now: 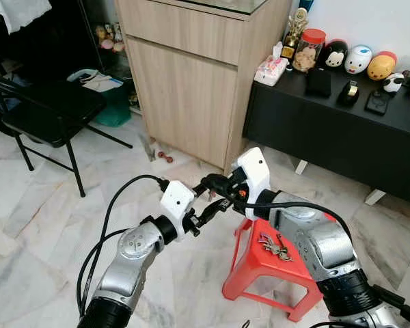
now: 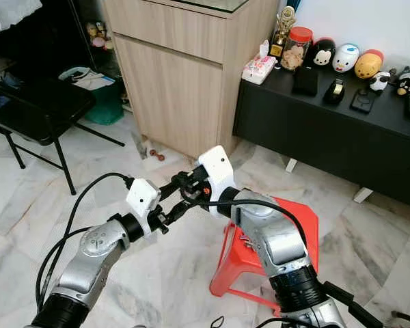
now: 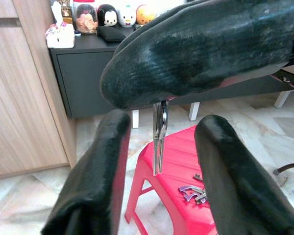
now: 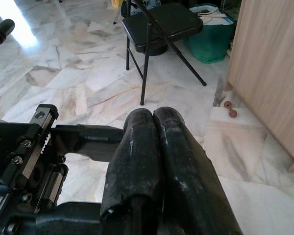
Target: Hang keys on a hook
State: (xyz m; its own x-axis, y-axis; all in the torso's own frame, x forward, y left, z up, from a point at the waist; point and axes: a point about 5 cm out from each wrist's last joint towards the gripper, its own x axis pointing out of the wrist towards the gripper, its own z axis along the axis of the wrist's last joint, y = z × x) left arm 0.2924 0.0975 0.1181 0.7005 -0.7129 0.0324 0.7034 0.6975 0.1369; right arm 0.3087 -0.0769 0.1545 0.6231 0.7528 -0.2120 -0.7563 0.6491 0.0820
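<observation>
The right claw (image 3: 159,103), pinched shut on a key (image 3: 159,139), hangs it blade-down between the left claw's (image 3: 161,161) parted fingers at frame centre.

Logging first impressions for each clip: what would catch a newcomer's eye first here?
The two silver arms meet mid-frame above the marble floor, the right gripper shut on a key that dangles between the open fingers of the left gripper. Just below them stands a red stool with a bunch of keys on its seat. Behind, a row of cartoon figurines lines the black sideboard.
</observation>
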